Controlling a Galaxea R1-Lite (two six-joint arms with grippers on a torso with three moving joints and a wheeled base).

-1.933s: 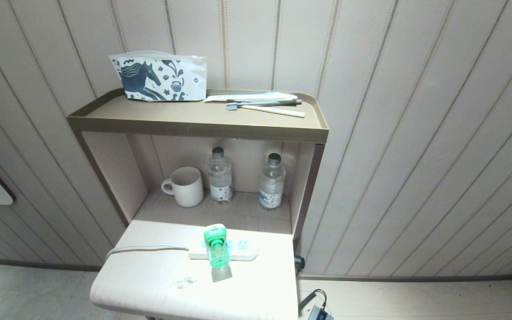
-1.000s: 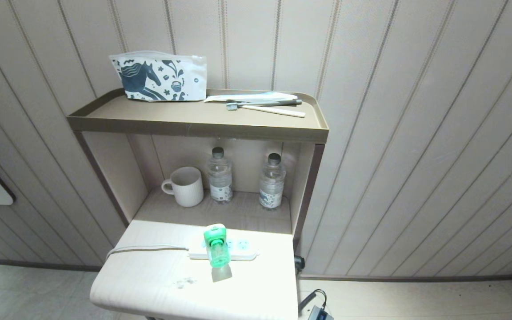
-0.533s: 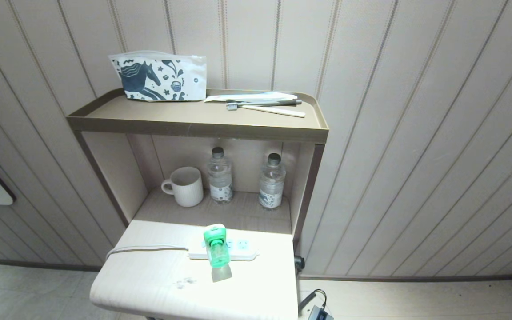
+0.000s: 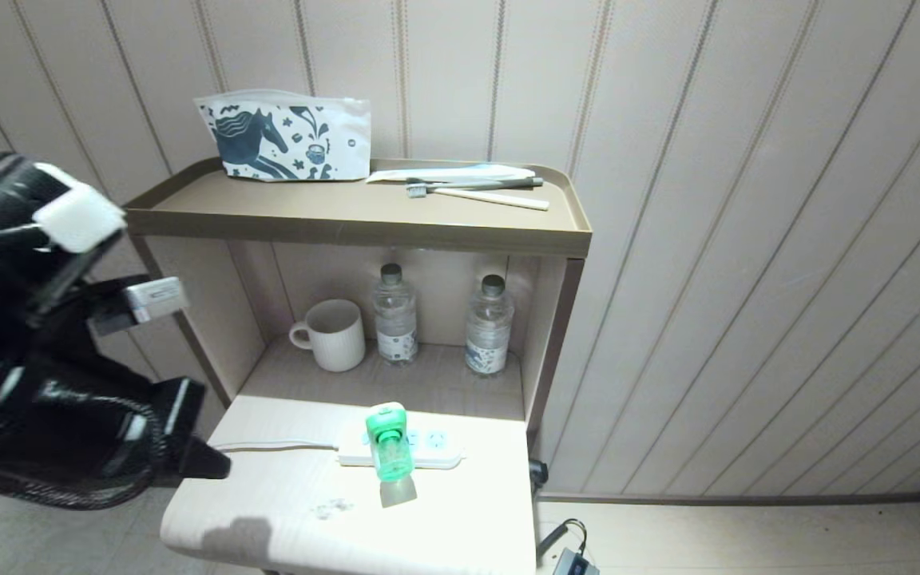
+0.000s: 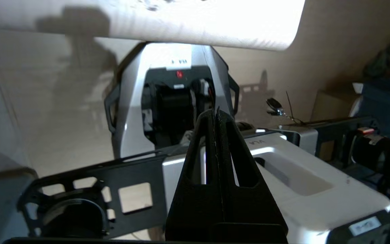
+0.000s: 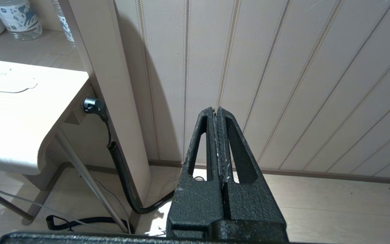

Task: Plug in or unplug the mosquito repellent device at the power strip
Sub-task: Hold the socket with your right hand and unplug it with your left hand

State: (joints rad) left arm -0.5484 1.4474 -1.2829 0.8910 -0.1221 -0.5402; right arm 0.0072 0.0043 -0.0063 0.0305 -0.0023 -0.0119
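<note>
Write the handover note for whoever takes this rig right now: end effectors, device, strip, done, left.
Left end effector: shut, empty, raised at the table's left edge, short of the strip.
Right end effector: shut, empty, parked low beside the wall, right of the table.
Mosquito repellent device: seated in the power strip on the white table, bottle toward the robot.
Done: nothing gripped yet.
Left: open the left end effector, grasp the device and probably pull it out.

Open worktop (image 4: 284, 511) in front of and left of the mosquito repellent device (image 4: 388, 443) plugged upright into the power strip (image 4: 436, 449), hemmed behind by mug (image 4: 334, 334) and two water bottles (image 4: 396, 315) under the low upper shelf (image 4: 348, 228).
</note>
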